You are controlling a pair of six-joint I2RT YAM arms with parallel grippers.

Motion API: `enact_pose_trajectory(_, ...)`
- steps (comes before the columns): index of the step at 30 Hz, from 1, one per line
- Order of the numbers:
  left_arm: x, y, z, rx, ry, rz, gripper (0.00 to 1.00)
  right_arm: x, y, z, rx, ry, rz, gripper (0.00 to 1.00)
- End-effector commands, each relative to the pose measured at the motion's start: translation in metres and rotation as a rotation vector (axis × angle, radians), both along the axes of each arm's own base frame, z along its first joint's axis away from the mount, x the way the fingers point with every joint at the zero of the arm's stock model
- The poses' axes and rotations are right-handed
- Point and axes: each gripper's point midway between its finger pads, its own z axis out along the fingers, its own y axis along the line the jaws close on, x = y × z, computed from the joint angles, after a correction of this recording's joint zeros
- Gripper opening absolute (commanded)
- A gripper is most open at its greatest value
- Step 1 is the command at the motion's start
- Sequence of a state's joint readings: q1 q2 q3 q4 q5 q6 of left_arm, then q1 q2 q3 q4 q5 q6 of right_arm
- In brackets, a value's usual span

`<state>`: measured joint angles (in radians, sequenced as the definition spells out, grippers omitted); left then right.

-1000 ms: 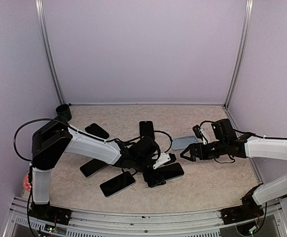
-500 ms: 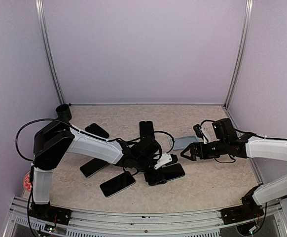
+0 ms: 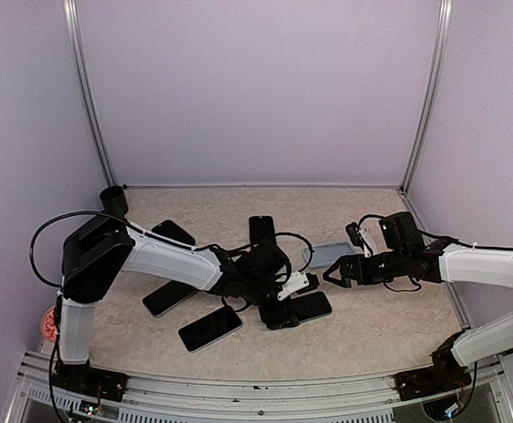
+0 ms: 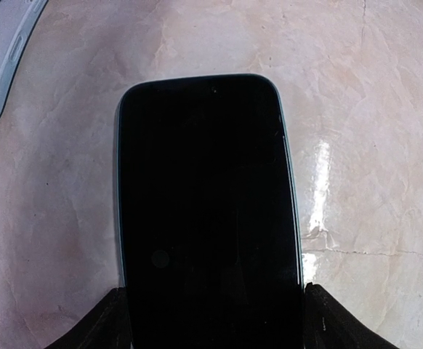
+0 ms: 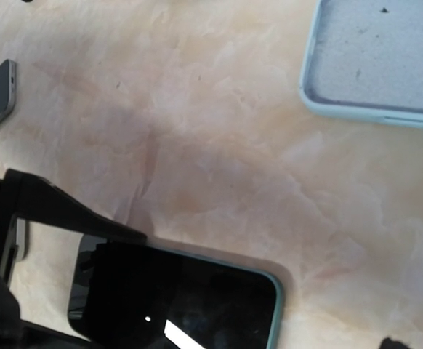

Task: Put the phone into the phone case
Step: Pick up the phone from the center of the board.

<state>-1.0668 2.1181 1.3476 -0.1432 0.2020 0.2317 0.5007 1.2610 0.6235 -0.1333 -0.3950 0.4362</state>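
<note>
A black-screened phone (image 4: 208,211) with a pale teal rim lies flat on the marbled table. My left gripper (image 4: 213,320) has its two black fingers pressed against the phone's long sides. From above, that phone (image 3: 309,306) lies in the middle of the table, with the left gripper (image 3: 286,303) at its near-left end. The empty light blue phone case (image 3: 329,255) lies open side up just beyond it. It also shows in the right wrist view as the case (image 5: 379,62). My right gripper (image 3: 336,271) hovers open beside the case, holding nothing.
Several other dark phones lie around: one (image 3: 174,233) at the back left, one (image 3: 262,229) behind the left wrist, two (image 3: 167,300) (image 3: 210,328) at the near left. A black cup (image 3: 113,199) stands in the back left corner. Cables trail from both arms.
My left gripper's fingers have drawn in against the phone's sides, and the wrist has edged slightly right. The right arm has barely moved.
</note>
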Motion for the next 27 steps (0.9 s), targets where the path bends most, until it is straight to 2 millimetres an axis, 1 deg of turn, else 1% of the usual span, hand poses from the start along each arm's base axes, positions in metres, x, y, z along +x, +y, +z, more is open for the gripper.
enact_pose_trajectory(1,0.006,0.009,-0.005,0.017,-0.006,0.056,0.58,-0.002,-0.005,-0.008,-0.012,0.02,-0.014,0.99)
enact_pose_trajectory(6,0.017,0.006,0.019,-0.062,-0.077,0.091,0.58,-0.005,-0.001,-0.011,0.017,0.041,0.0,0.99)
enact_pose_trajectory(11,0.019,0.001,0.039,-0.131,-0.122,0.099,0.58,-0.005,0.001,-0.013,0.029,0.052,0.004,0.99)
enact_pose_trajectory(19,0.011,-0.005,0.055,-0.19,-0.16,0.084,0.58,-0.012,0.013,-0.022,0.105,0.114,0.033,0.98)
enact_pose_trajectory(21,0.009,-0.006,0.059,-0.203,-0.166,0.079,0.58,-0.01,0.016,-0.021,0.124,0.108,0.036,0.97)
enact_pose_trajectory(27,0.005,-0.01,0.065,-0.222,-0.177,0.069,0.57,-0.011,0.018,-0.029,0.132,0.131,0.038,0.96)
